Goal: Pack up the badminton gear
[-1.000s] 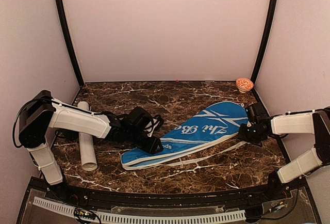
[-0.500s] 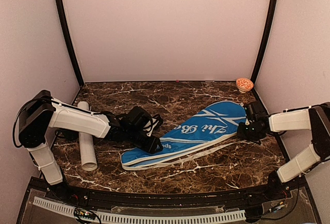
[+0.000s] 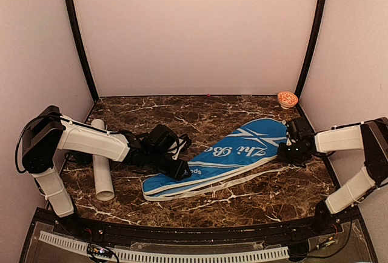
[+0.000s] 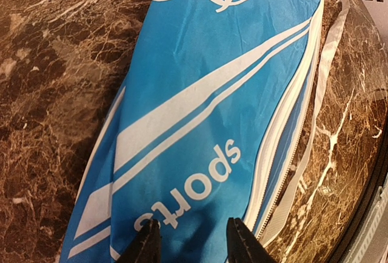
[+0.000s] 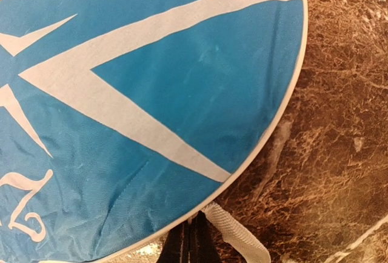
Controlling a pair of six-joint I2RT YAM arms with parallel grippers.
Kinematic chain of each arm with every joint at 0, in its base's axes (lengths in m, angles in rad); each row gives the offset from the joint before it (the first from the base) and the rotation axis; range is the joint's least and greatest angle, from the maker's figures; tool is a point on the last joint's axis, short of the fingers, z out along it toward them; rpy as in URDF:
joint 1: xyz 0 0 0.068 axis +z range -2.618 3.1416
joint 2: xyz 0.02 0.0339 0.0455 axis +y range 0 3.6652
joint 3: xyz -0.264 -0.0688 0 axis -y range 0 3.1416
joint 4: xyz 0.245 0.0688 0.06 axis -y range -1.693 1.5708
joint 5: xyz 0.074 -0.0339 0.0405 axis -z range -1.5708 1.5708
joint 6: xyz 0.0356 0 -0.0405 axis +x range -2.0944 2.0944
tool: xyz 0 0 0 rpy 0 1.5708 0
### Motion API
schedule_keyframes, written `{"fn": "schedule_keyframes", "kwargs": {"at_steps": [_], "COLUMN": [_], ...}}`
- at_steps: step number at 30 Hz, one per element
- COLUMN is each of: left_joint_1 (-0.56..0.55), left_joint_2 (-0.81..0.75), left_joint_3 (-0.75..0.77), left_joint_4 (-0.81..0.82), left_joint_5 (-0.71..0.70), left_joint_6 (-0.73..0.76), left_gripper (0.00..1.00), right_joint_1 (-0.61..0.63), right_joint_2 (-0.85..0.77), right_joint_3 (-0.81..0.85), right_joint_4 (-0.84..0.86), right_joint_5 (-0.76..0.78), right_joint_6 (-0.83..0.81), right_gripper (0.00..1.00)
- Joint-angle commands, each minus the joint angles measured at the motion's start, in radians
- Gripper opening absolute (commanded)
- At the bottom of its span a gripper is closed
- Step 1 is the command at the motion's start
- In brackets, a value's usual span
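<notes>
Dark brown marble tabletop (image 3: 200, 114) (white veins), plain pale pink walls (image 3: 194, 33) — black corner posts (image 3: 77, 36), even light

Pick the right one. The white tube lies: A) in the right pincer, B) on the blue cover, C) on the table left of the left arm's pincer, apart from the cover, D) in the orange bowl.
C: the tube lies on the table, apart from the cover.

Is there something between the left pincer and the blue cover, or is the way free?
Nothing visible is in the way. The left pincer is already at the narrow end of the cover, both fingers over the fabric near the word "sports". The tube lies apart, on the arm's other side.
</notes>
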Motion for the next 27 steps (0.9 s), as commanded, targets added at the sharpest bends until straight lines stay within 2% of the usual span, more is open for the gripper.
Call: {"fn": "schedule_keyframes", "kwargs": {"at_steps": [1,5,18,22,27], "left_joint_1": [0.012,0.013,0.013,0.013,0.014], "left_joint_2": [0.006,0.012,0.052,0.027,-0.102], "left_joint_3": [-0.027,-0.028,-0.006,-0.007,-0.043], "left_joint_4": [-0.059,-0.051,-0.038,-0.035,-0.045], "left_joint_5": [-0.005,0.004,0.04,0.042,-0.002], "left_joint_6": [-0.01,-0.018,-0.038,-0.039,0.001], "left_gripper": [0.39,0.38,0.37,0.38,0.48], "right_joint_1": [0.003,0.061,0.389,0.402,0.364], "right_joint_2": [0.045,0.04,0.114,0.171,0.259], "right_joint_3": [-0.014,0.001,0.106,0.164,0.23], "right_joint_4": [-0.098,-0.106,-0.095,-0.097,-0.085], "right_joint_5": [-0.095,-0.11,-0.137,-0.104,-0.064], "right_joint_6": [-0.022,-0.018,0.072,0.058,0.025], "right_gripper": [0.0,0.0,0.0,0.0,0.0]}}
